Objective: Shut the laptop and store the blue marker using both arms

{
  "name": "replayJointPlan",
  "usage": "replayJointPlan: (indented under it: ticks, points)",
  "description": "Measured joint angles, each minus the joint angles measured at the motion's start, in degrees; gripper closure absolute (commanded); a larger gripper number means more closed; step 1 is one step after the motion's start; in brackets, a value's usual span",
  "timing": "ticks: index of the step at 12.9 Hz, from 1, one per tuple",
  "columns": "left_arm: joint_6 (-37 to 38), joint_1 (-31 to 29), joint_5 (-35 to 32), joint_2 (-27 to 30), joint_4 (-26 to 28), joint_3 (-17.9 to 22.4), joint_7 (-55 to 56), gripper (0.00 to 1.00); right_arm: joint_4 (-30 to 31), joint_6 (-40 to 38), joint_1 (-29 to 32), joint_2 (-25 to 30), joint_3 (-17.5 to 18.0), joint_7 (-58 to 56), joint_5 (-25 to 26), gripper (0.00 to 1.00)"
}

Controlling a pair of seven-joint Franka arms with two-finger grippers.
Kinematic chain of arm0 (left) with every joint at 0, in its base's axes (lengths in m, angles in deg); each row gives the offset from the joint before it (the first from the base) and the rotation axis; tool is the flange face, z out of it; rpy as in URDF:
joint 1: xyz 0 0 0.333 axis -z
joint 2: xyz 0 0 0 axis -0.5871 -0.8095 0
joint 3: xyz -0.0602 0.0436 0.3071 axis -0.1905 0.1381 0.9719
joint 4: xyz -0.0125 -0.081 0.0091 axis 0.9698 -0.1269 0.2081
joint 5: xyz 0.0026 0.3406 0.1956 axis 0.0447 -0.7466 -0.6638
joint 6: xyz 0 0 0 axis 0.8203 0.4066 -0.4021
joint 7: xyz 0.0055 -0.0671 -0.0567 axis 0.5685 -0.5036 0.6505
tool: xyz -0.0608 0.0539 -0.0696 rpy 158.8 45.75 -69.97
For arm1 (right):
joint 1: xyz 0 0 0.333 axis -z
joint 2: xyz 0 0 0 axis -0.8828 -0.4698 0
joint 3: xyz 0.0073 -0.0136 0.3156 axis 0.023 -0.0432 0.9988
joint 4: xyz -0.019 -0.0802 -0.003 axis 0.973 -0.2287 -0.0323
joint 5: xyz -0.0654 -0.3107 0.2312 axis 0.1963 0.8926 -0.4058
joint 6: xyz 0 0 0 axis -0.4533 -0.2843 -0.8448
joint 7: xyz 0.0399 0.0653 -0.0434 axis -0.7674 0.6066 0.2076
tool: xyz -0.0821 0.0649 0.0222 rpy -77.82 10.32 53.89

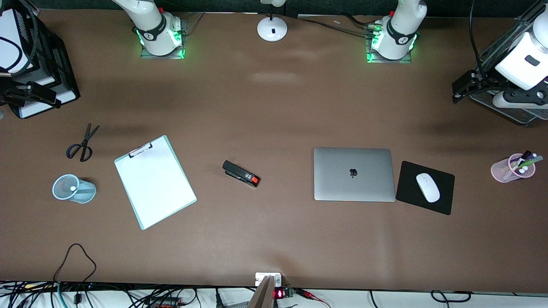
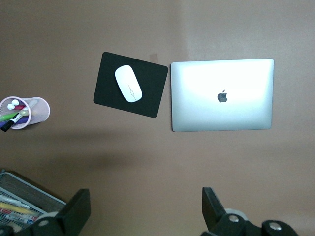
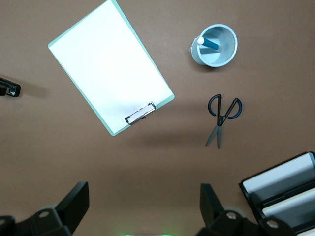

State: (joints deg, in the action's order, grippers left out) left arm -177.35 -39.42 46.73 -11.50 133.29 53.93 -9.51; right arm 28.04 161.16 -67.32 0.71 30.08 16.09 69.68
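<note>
Apparently your work is done: the laptop [image 1: 354, 174] lies shut, lid down, just beside the mousepad [image 1: 425, 187] toward the left arm's end of the table, and the blue marker [image 3: 209, 44] stands inside the pale blue cup [image 1: 73, 188] near the scissors [image 1: 81, 144] at the right arm's end. Both arms wait high at the table's ends, the left gripper [image 2: 146, 212] spread wide over bare table near the laptop, the right gripper [image 3: 143, 210] spread wide over bare table near the clipboard [image 1: 154, 181], so you have open brown tabletop around every object.
</note>
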Motion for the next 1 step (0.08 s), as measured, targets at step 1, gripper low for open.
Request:
replayJointPlan:
  ticks: [1]
  points:
    - [-0.01,-0.02,0.00,0.00,0.00,0.04,0.00,0.00,-0.02,0.07,-0.05,0.00,0.00,0.05,-0.04,0.00]
